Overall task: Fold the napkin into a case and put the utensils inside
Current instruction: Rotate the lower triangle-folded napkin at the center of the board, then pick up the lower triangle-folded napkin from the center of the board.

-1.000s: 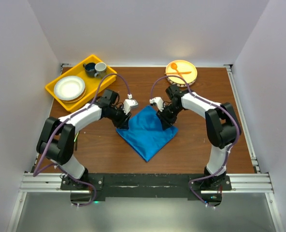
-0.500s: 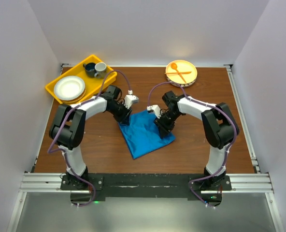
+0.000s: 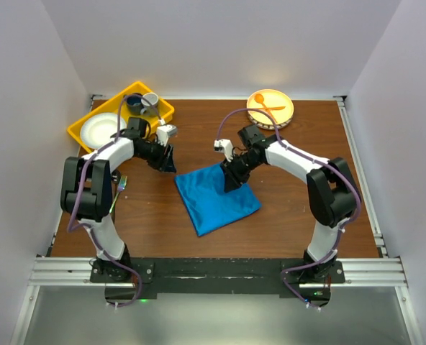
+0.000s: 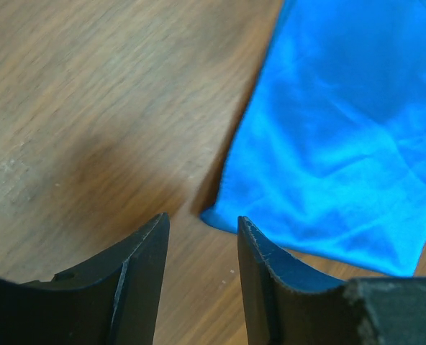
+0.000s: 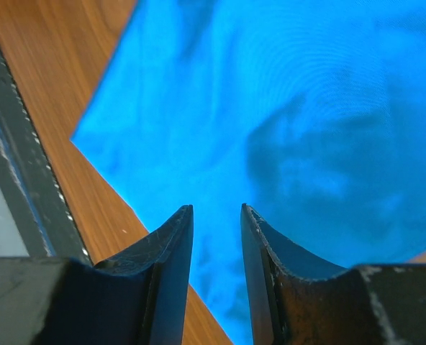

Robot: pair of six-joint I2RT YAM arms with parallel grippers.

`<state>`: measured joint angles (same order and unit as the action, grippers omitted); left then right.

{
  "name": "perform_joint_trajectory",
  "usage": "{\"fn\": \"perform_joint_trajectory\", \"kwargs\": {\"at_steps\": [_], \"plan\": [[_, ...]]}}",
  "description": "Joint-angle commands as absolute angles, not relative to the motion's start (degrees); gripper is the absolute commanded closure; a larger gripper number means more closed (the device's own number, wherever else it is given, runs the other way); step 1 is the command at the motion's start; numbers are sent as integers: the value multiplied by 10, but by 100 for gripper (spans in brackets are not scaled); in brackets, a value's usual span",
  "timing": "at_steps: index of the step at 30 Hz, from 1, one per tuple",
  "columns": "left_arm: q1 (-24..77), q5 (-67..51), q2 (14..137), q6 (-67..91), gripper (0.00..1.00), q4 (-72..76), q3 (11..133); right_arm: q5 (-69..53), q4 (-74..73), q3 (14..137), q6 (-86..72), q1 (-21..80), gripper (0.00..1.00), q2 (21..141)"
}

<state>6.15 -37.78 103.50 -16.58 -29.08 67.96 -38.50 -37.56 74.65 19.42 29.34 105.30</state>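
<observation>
Find the blue napkin (image 3: 216, 200) flat in the middle of the bench (image 3: 155, 230). Bring the left jaws, part open and empty, from bare wood to its far left corner. Lower the right jaws, part open and empty, onto the far edge. Pinch, fold slowly.

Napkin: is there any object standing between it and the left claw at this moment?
No, nothing visible. Only wooden table lies between the left claw and the napkin, whose nearest corner is just ahead of the open jaws.
</observation>
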Motion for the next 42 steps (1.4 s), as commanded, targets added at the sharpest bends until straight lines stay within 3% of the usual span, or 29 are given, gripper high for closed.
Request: {"fn": "perform_joint_trajectory", "kwargs": {"at_steps": [1,7,10,22,42], "plan": [[55,-409,1073,-143,52,-301,705,-417,-322,745,133,321,64,1039],[55,-439,1101,-125,53,-297,700,-417,-274,709,95,346,64,1055],[55,-452,1114,-114,58,-293,699,-412,-251,702,77,352,65,1072],[55,-486,1079,-135,100,-278,707,-402,-224,712,43,352,67,1133],[165,-365,883,-331,100,-226,531,-386,-193,719,-32,351,67,1147]]}}
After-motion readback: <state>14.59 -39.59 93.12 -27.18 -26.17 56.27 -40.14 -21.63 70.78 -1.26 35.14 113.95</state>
